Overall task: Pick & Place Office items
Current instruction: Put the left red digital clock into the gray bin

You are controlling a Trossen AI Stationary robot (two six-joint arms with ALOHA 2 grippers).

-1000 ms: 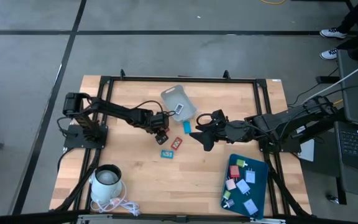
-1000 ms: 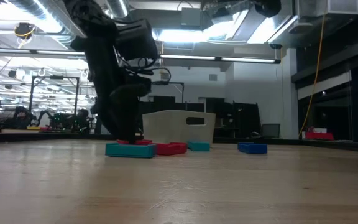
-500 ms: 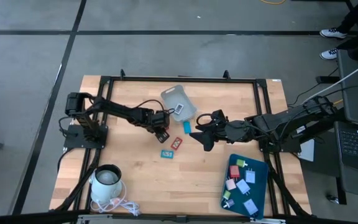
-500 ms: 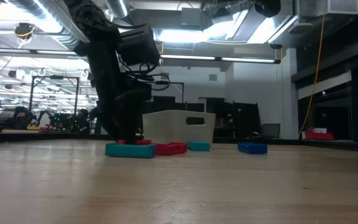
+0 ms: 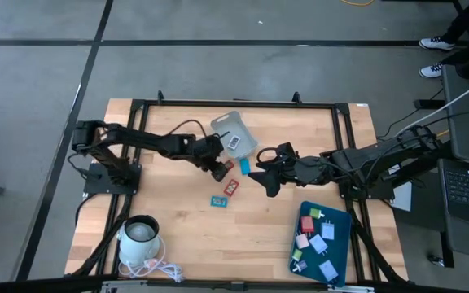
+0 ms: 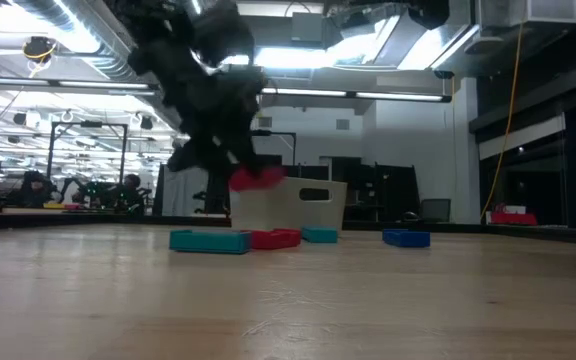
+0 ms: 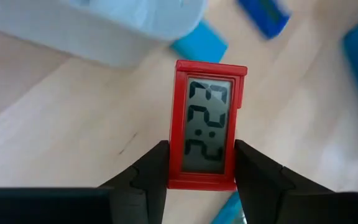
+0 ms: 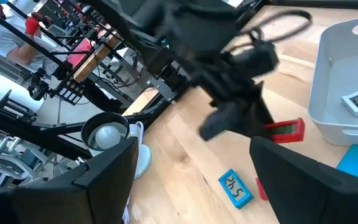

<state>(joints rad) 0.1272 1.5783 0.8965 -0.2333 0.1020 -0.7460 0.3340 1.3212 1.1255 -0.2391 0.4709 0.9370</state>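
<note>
The left gripper [image 5: 221, 168] pinched a small red rectangular digital clock [image 7: 207, 124] above the table, just at seven o'clock of the translucent grey plastic bin [image 5: 233, 133]. The right gripper [image 5: 264, 172] waited at three o'clock, fingers spread.

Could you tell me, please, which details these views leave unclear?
- Red digital clock in the left hand: its lower edge sits between the fingers in the left wrist view; motion-blurred in the low view.
- Right hand: high view shows only a dark shape; whether it is open is unclear.
- Items on the dark-teal tray: too small to identify in the high view.
- Grey bin: cut off by the right wrist picture's edge.
</note>
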